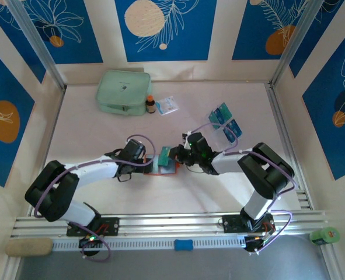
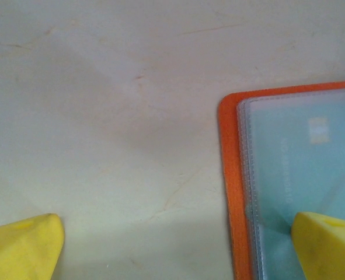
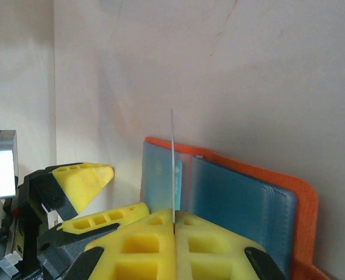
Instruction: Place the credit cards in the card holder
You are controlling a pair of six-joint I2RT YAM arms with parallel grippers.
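Right gripper (image 3: 174,224) clenched on credit card (image 3: 173,157) (edge-on), open card holder (image 3: 303,204) just ahead. Left gripper (image 2: 175,251) spread wide, one finger (image 2: 330,245) on holder.

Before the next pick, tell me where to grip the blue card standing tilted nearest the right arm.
Grip the blue card across its narrow width, on its two long edges, coming straight down from above. It stands tilted in a clear holder. The right gripper, nearest, is shut on a teal card.
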